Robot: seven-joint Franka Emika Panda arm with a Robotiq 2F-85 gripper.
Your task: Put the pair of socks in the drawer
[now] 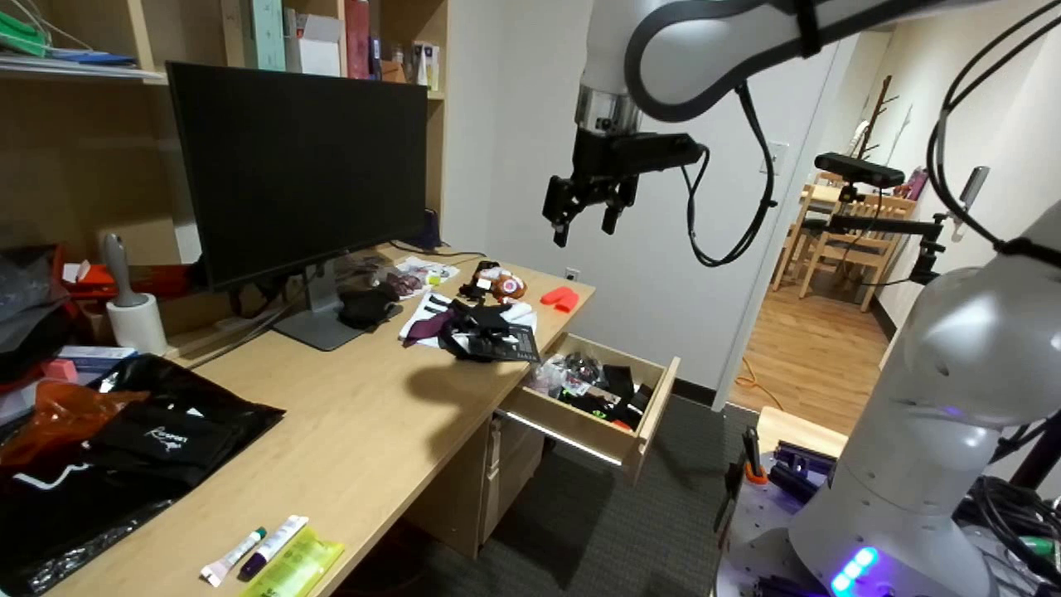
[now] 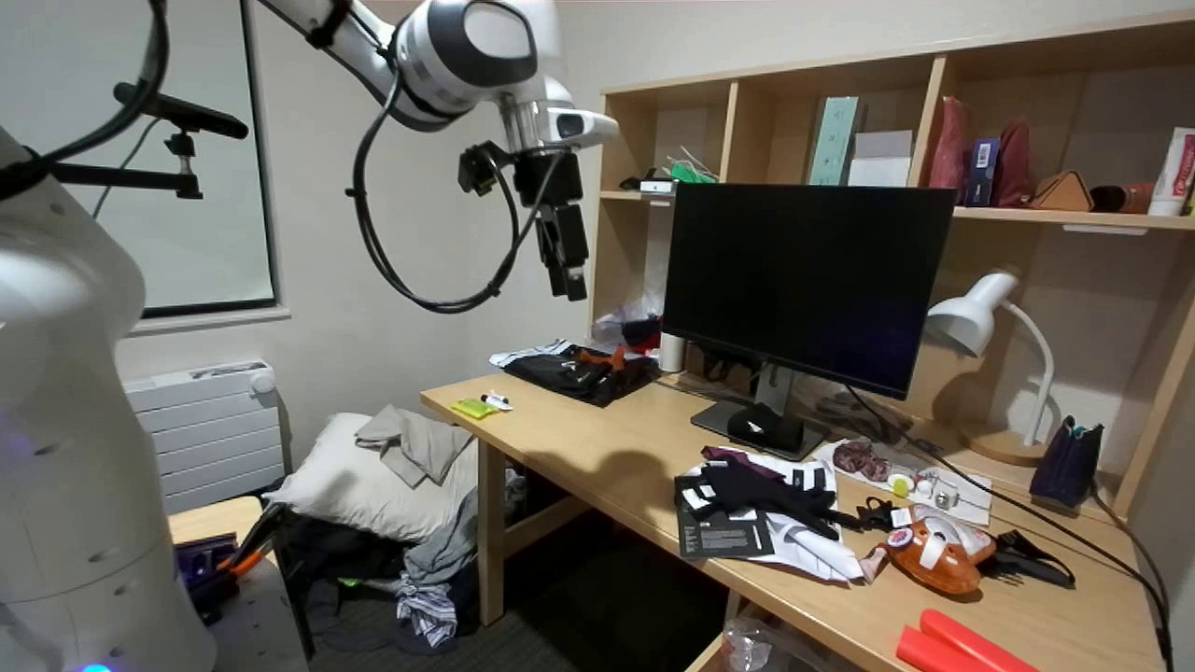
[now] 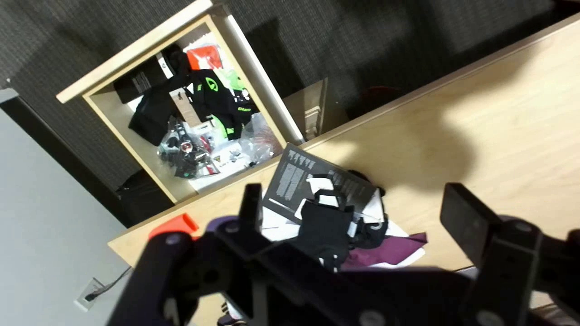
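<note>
Since I'm driving this from afar, I only know what the views give me, and it's not quite everything. Best I can tell, the pair of socks (image 1: 367,307) is the small black bundle on the counter (image 1: 356,406) at the foot of the monitor (image 1: 302,166), left of centre in an exterior view. I can't make out any red in it, so call that a guess; there's black fabric (image 3: 206,102) with green lettering in the drawer (image 3: 136,50) too. The jaws are wide apart with nothing between them, up in the upper middle of both exterior views, so I reckon the grab isn't done yet.

Stuff that worries me: the wrist view doesn't show that bundle, so going in is half blind, and a sideways approach could clip the monitor. If I pinch just one fold, cloth that soft probably slips, or the pair splits. Carrying it low likely snags the messy pile (image 2: 766,495), and the dark card (image 3: 290,179) at the counter's edge, mid-frame in the wrist view, sits right by the drawer, so one nudge could tip it in. Also the drawer, upper left there, is pretty stuffed, so letting go too high or off-centre could send the socks over the rim and onto the carpet (image 1: 692,448).
</note>
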